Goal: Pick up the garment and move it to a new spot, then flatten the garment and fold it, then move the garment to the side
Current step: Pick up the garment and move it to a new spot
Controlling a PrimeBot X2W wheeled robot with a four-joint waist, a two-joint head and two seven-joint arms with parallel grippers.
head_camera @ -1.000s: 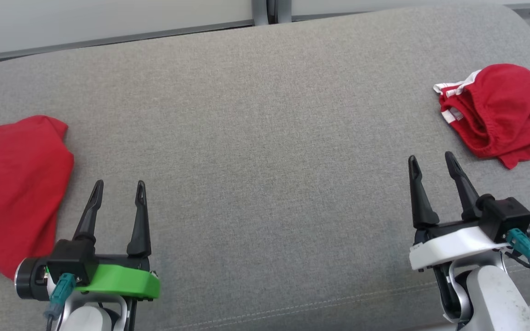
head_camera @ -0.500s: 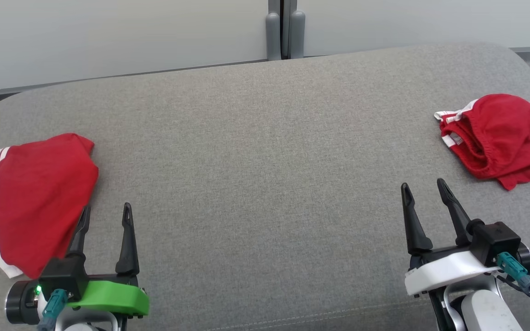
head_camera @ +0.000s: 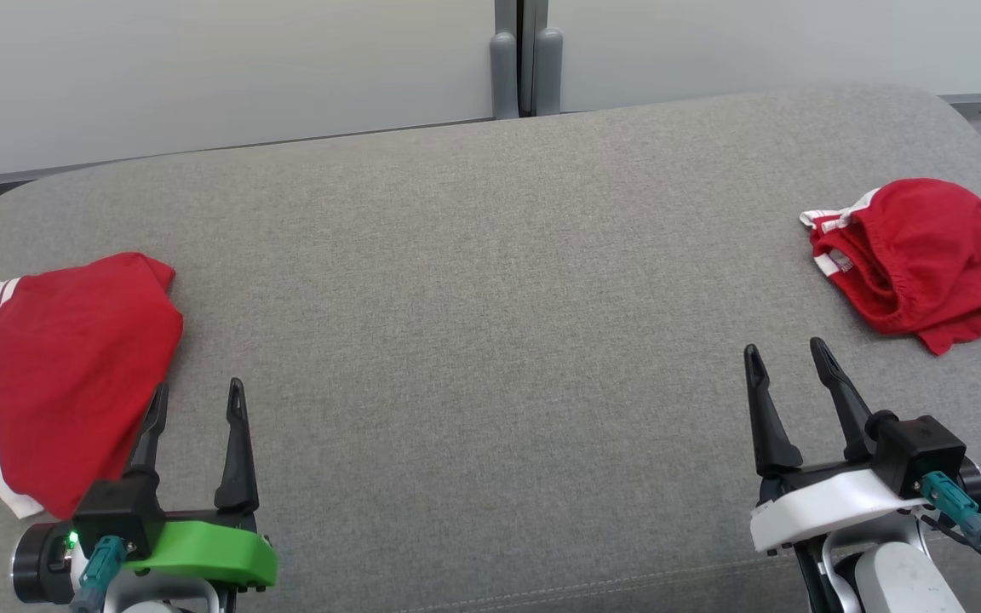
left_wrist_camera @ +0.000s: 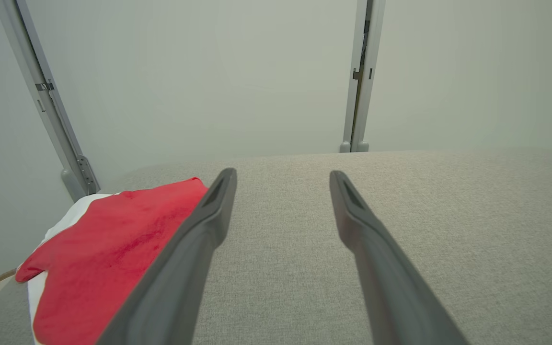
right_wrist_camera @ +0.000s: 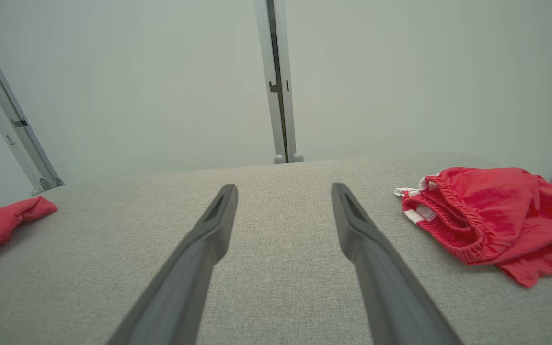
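Crumpled red shorts (head_camera: 925,255) lie in a loose heap at the right end of the grey upholstered cushion (head_camera: 490,298), with the elastic waistband and a bit of white striped trim turned toward the cushion's middle. In the right wrist view the shorts (right_wrist_camera: 491,215) sit to the right of that gripper's fingers, apart from them.

A second red garment with white trim (head_camera: 65,375) lies flatter at the cushion's left end, and part of it hangs past that edge.

The left gripper (head_camera: 198,387) hovers over the cushion's near left part with its two dark fingers spread wide and nothing between them. Its outer finger overlaps the edge of the flatter garment (left_wrist_camera: 108,254); it is above the cloth, not touching it.

The right gripper (head_camera: 783,347) hangs over the cushion's near right part, fingers likewise apart and empty, their tips short of the shorts.

Beyond the cushion's far edge stand pale wall panels (head_camera: 201,77) joined by a grey post (head_camera: 524,60).
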